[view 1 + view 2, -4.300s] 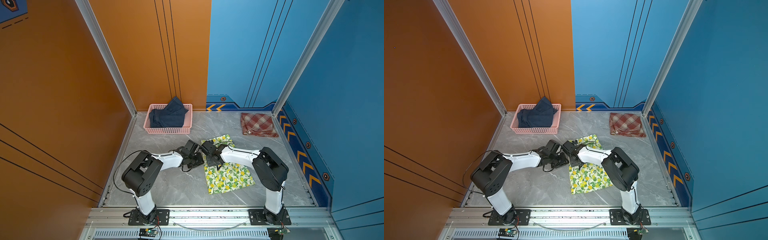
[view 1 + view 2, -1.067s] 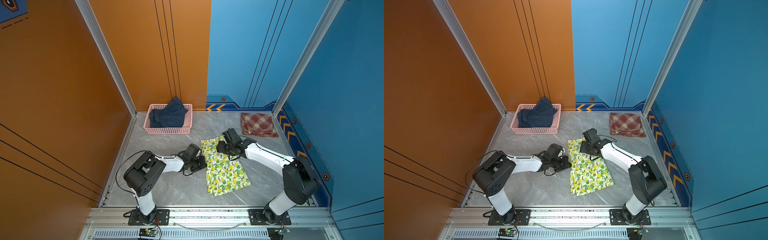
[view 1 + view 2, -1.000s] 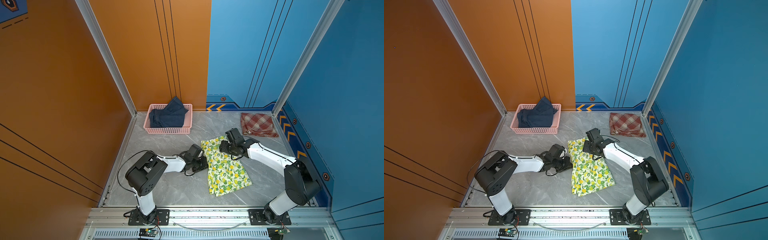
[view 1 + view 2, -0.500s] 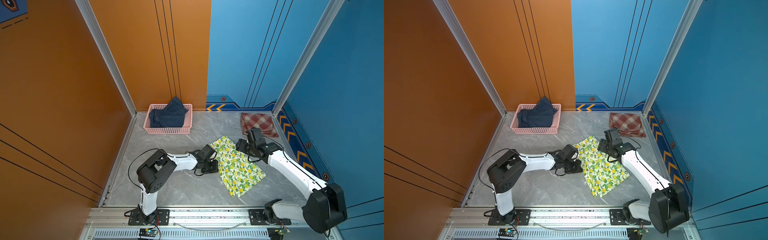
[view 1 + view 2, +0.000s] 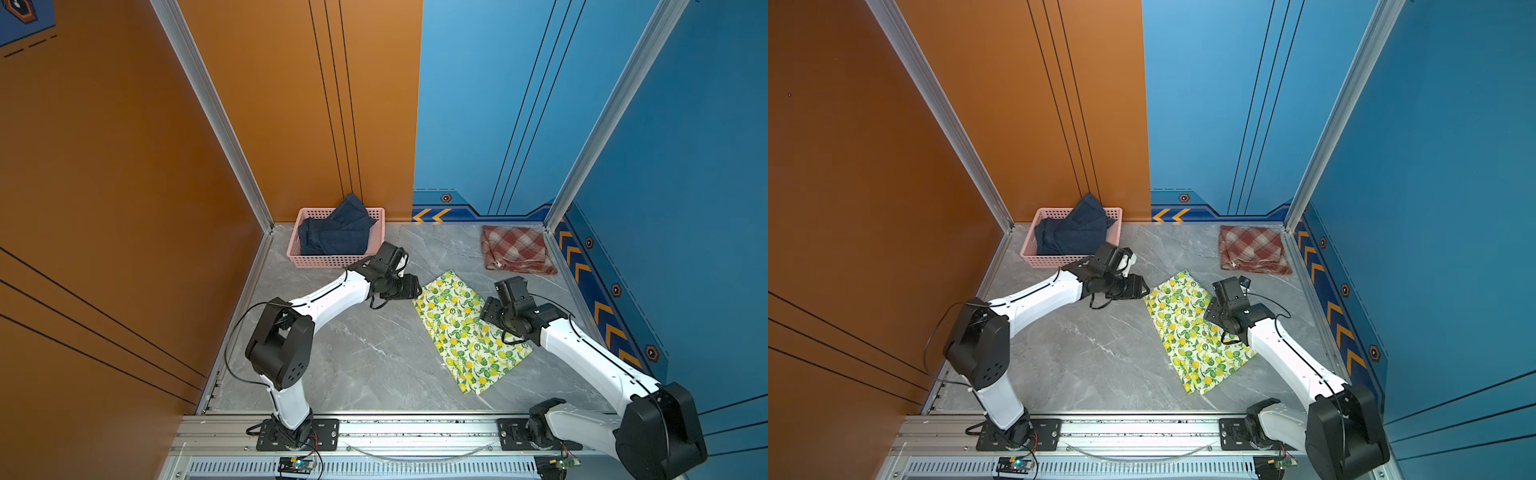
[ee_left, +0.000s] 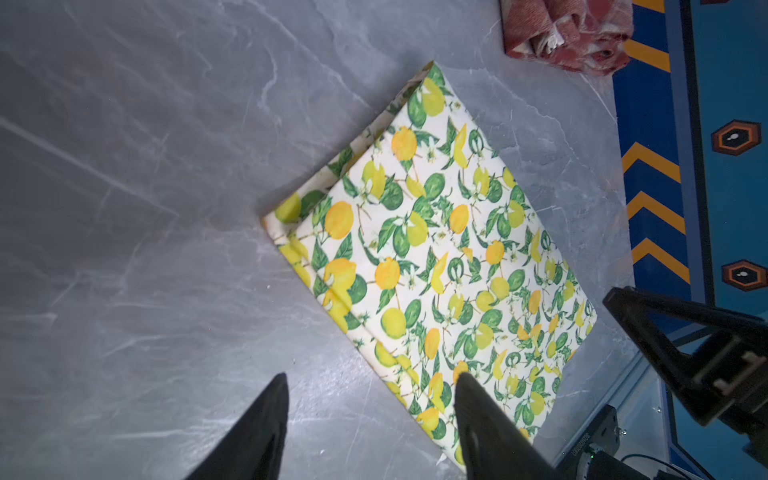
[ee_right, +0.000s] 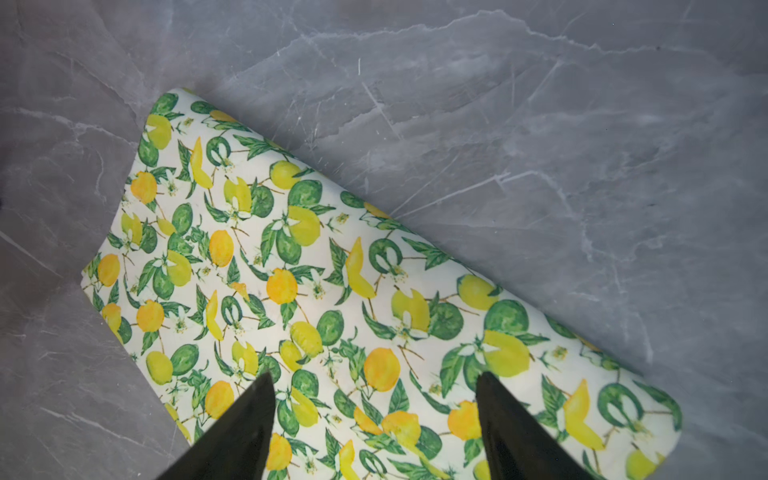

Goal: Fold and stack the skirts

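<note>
Three — lemon skirt [image 5: 469,332] | plaid skirt [image 5: 515,249] | denim skirt [image 5: 336,237], apparently bunched, in one basket [image 5: 332,261] | both jaws spread, empty

The work surface was a flat grey marble-patterned slab [image 5: 353,353], evenly lit, with a slotted aluminium rail [image 5: 415,430] along its front edge. Smooth orange wall panels [image 5: 124,166] and smooth blue wall panels [image 5: 478,104] enclosed it, joined by aluminium corner posts [image 5: 212,112]. A dark blue base strip with orange chevrons [image 5: 604,311] ran below the blue panels.
</note>
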{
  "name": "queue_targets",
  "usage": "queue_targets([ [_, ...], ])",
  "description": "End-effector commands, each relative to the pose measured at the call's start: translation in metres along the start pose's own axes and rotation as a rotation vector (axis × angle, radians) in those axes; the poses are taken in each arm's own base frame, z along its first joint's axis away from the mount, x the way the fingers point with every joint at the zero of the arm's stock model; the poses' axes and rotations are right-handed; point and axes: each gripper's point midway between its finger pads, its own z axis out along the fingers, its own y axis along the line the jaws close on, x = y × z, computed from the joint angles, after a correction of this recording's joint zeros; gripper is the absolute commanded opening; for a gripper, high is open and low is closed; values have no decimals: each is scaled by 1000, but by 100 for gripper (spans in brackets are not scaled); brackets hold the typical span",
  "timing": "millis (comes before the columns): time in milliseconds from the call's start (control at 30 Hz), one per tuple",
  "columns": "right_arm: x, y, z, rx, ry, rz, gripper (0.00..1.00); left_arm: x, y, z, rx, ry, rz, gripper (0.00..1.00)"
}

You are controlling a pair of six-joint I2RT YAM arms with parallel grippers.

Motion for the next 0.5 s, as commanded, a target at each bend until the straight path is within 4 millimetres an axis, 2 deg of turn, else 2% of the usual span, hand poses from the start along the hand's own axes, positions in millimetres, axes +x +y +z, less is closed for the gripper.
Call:
queue_targets([
  [0, 4, -26, -1, 62, -44, 106, 78, 5, 16, 25, -70, 86, 109, 68],
  [200, 24, -54, 2, 120, -17, 178, 79, -3, 30, 57, -115, 122, 187, 69],
  [467, 42, -66, 16, 149, 51, 201, 79, 3, 47, 84, -148, 163, 204, 65],
])
